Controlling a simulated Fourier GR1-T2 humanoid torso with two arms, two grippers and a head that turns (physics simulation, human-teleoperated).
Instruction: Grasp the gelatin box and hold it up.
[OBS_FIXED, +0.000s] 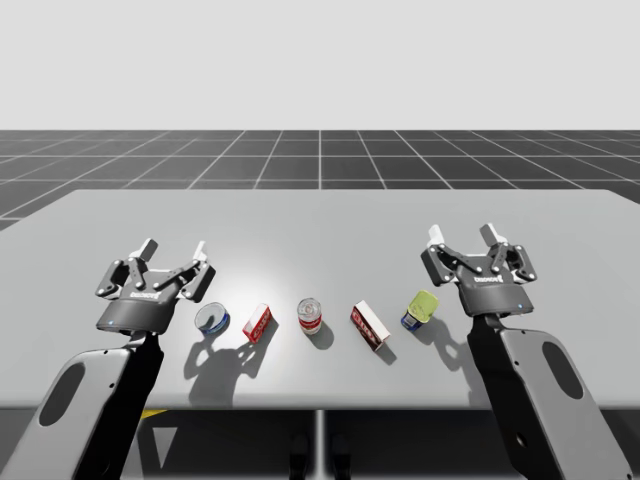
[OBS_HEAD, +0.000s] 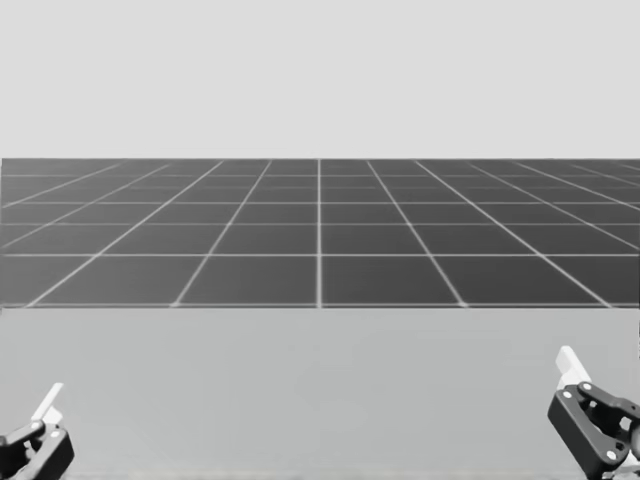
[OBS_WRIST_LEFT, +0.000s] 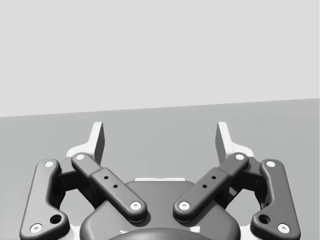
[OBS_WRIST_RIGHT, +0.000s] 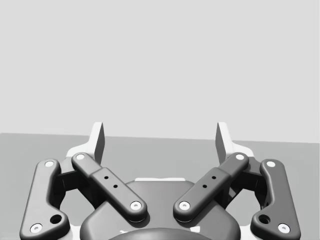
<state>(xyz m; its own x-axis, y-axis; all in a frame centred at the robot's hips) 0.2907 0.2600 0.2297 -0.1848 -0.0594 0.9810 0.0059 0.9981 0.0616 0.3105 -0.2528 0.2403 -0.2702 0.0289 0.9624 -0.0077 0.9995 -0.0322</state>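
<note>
Our left gripper (OBS_FIXED: 174, 248) and right gripper (OBS_FIXED: 462, 234) gape open, empty; between them lie two rectangular red-white boxes (OBS_FIXED: 258, 322) (OBS_FIXED: 369, 325) and three cans (OBS_FIXED: 211, 320) (OBS_FIXED: 310, 313) (OBS_FIXED: 420, 308).

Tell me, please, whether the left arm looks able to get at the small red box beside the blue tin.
Probably yes. The left hand is open, holds nothing and hovers near the blue tin; the small red box lies right beside that tin, apart from it, with nothing on top.

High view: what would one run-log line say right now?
left hand open, empty | right hand open, empty | smaller red box, longer red box untouched
</note>
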